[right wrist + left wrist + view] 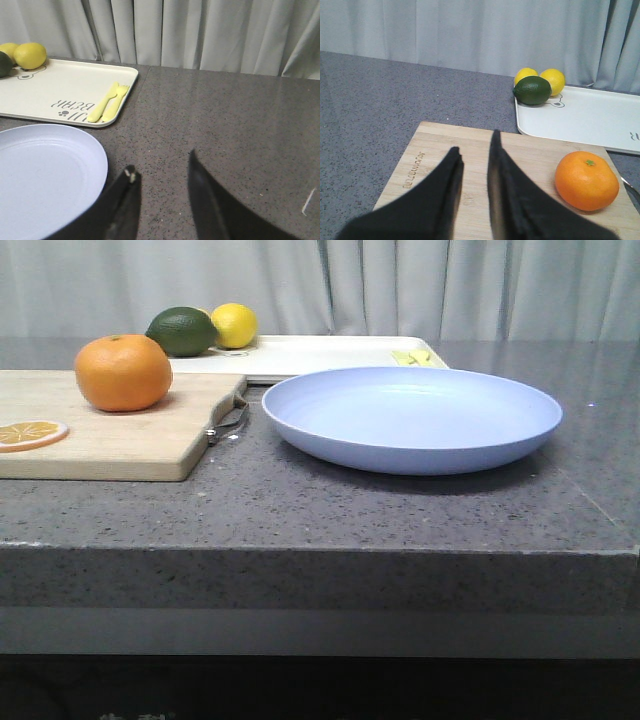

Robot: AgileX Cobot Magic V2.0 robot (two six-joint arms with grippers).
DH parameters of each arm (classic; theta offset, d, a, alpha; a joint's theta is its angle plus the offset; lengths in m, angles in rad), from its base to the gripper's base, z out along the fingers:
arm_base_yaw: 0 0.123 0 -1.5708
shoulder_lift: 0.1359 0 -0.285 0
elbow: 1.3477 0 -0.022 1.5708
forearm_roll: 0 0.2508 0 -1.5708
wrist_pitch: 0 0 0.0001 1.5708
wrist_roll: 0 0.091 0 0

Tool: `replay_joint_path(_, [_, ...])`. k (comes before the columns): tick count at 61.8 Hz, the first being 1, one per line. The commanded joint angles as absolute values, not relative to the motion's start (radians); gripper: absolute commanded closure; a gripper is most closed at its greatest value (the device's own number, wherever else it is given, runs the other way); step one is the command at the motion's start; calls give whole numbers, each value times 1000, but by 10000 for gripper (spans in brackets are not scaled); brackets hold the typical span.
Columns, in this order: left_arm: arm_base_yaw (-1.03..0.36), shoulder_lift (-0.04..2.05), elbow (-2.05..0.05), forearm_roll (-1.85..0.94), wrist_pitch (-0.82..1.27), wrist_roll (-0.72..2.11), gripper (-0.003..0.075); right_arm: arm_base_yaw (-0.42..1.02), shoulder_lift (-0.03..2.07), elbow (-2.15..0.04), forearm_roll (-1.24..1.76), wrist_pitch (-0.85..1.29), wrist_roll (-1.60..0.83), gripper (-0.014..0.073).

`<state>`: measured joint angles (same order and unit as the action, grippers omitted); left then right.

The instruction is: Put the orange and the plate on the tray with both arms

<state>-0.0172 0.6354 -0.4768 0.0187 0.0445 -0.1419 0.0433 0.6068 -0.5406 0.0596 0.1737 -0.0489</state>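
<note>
Front view: the orange point(123, 372) sits on the cutting board point(110, 435) and the plate point(411, 418) on the bench point(400, 510), both in front of the tray point(320, 353) (neither loaded yet). Left wrist view: my left tool point(475, 152) hangs over the board beside the orange, slightly parted, holding nothing. Right wrist view: my right tool point(162, 170) is open and empty, just beside the plate's rim, probably lined up to pinch it.

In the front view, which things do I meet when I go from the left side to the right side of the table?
orange slice → orange → green lime → lemon → plate. The slice and the orange lie on the wooden cutting board; the tray lies behind the plate.
</note>
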Motion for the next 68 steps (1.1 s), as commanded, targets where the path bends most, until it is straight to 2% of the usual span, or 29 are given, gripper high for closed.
replay_joint_path(1, [-14,642,-516,20,-40,-143,311,41,611,-579,59,87,-52,90])
replay_joint_path(5, [-14,642,-516,20,-40,-143,148,41,611,-579,59,88,-52,-2])
replay_joint_path(8, [-14,642,-516,20,-40,-143,54,41,611,-579,59,90,-52,-55])
replay_joint_path(11, [-14,642,-516,20,-38,-143,12,41,611,-579,59,95,-52,-65])
replay_joint_path(38, [-23,665,-534,13,-61,-143,132,41,611,-579,59,99,-52,-59])
replay_joint_path(50, [-100,835,-720,15,93,-143,132,41,611,-579,59,99,-52,-59])
replay_joint_path(68, [-253,1203,-1094,13,396,-143,131,41,611,-579,59,99,-52,-59])
